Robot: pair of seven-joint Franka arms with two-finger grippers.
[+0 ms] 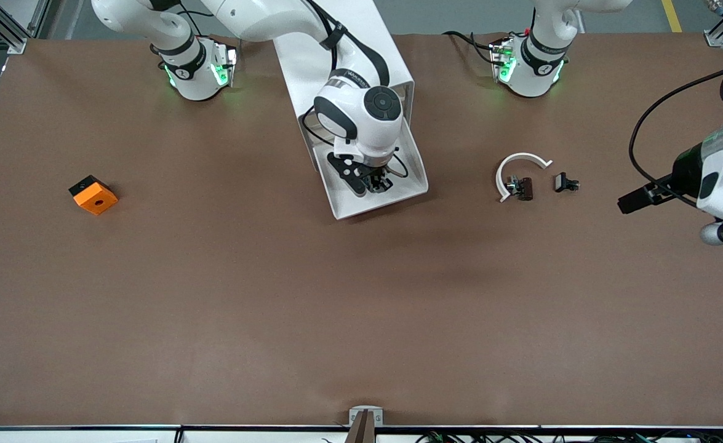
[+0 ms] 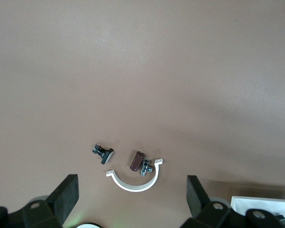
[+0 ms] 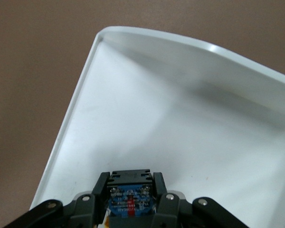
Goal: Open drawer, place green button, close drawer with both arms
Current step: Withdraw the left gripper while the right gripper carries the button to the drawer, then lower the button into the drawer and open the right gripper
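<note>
The white drawer [image 1: 415, 175] stands pulled out of the white cabinet [image 1: 395, 64], toward the front camera. My right gripper [image 1: 375, 181] hangs over the drawer's tray and is shut on the button [image 3: 130, 199]. Of the button, the black body and blue base show between the fingers [image 3: 103, 184]; its green cap is hidden. The drawer's bare white floor [image 3: 180, 128] fills the right wrist view. My left gripper [image 1: 632, 202] is open and empty, in the air at the left arm's end of the table; its fingers [image 2: 66, 194] stand wide apart.
An orange cube with a hole [image 1: 93, 194] lies toward the right arm's end. A dark brown clip with a white curved strip [image 1: 520, 184] and a small black part [image 1: 565, 183] lie between the drawer and my left gripper; both show in the left wrist view [image 2: 137, 164].
</note>
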